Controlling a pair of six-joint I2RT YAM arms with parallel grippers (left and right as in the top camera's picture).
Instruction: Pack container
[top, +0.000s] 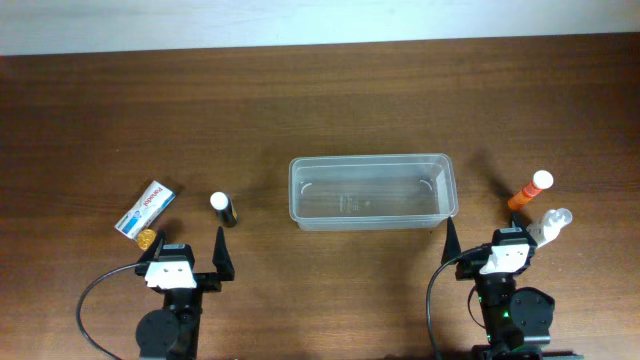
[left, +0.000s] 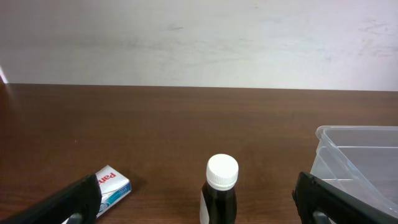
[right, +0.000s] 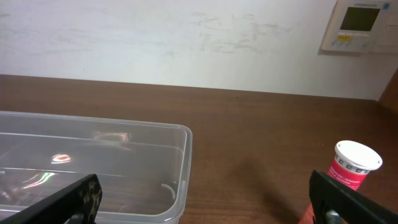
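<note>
Container (top: 370, 158) sits empty in the middle of the table, with nothing packed yet and the items all lying outside it. Far to its left lies a white-and-blue packet (top: 146, 209). It is flat, so fingers coming down on it may slip off or push it further away. Nearer to the container's left stands a dark bottle (top: 224, 208) with a white cap, upright. The left gripper (top: 185, 256) is just in front of it, fingers spread wide and holding nothing. If one finger touches the bottle first, I think it will fall and roll. The container itself looks light, so a bump on its wall could slide it. To its right stands an orange tube (top: 530, 190), round and likely to tip if squeezed off-centre. Beside the tube is a clear bottle (top: 553, 224), very near the right gripper (top: 492, 245), which is also wide apart and empty. Whether they touch I cannot tell, but a careless first move may knock the bottle over.
</note>
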